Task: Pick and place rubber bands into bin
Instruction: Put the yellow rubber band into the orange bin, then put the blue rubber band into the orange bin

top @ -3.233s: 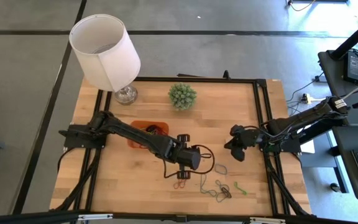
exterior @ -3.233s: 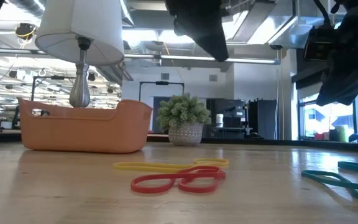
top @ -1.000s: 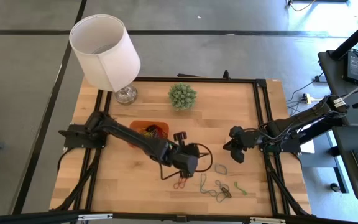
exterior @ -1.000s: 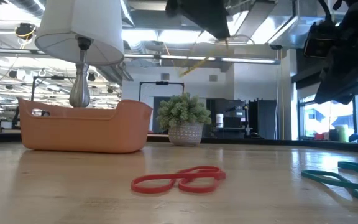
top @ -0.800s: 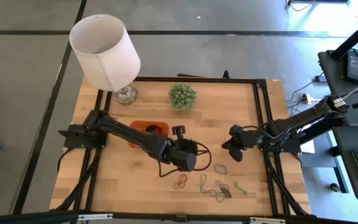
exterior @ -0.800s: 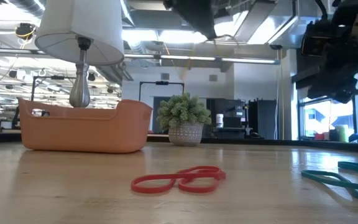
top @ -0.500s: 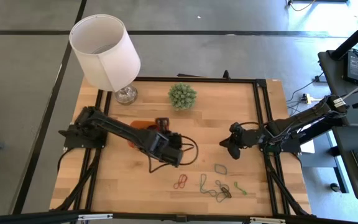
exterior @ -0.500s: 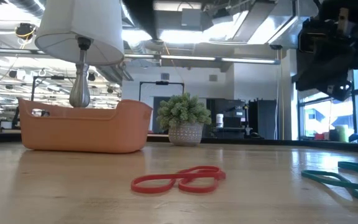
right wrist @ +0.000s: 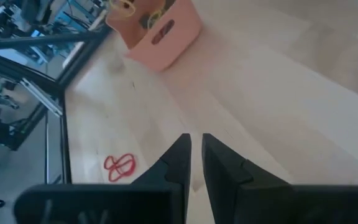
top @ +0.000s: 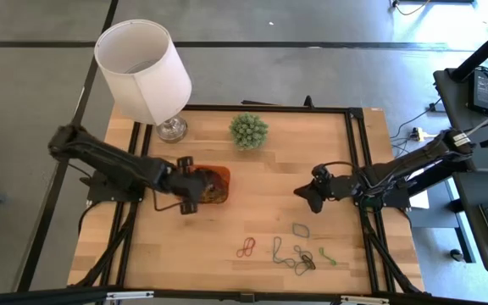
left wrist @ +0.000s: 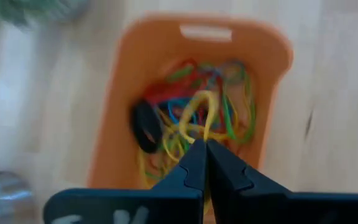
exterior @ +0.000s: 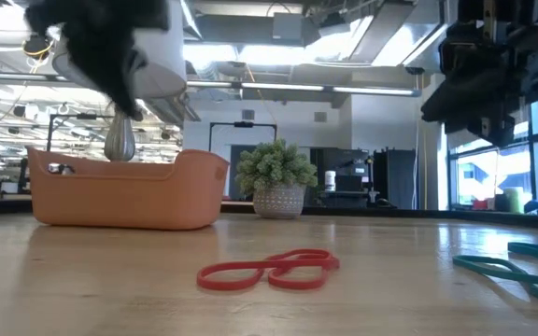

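Note:
The orange bin (top: 220,175) sits left of the table's middle, with many coloured rubber bands (left wrist: 222,106) piled in it. My left gripper (top: 198,190) hangs over the bin (left wrist: 272,46), shut on a yellow rubber band (left wrist: 196,112). A red band (top: 246,247) and several green and dark bands (top: 299,256) lie flat on the wood near the table's near edge. My right gripper (top: 306,197) hovers right of the middle, touching nothing; its fingers stand a narrow gap apart (right wrist: 194,146). My left gripper pinches the yellow rubber band between its two fingertips (left wrist: 194,163), coming from above and pointing down. The band's loop (left wrist: 188,118) hangs below the fingers, lifted clear, over the bands in the bin. Which part of the loop is pinched is hidden by the fingers.
A white-shaded lamp (top: 142,68) stands at the far left corner, close behind the bin. A small potted plant (top: 249,130) stands at the far edge. Bare wood lies between the bin and the loose bands. Black frame rails run along the table's sides.
My left gripper, shut on the yellow band, has swung from above the loose bands near the table's middle toward the left and far side, and now stands over the bin. My right gripper has drifted a little toward the table's left. The red band has stayed in place.

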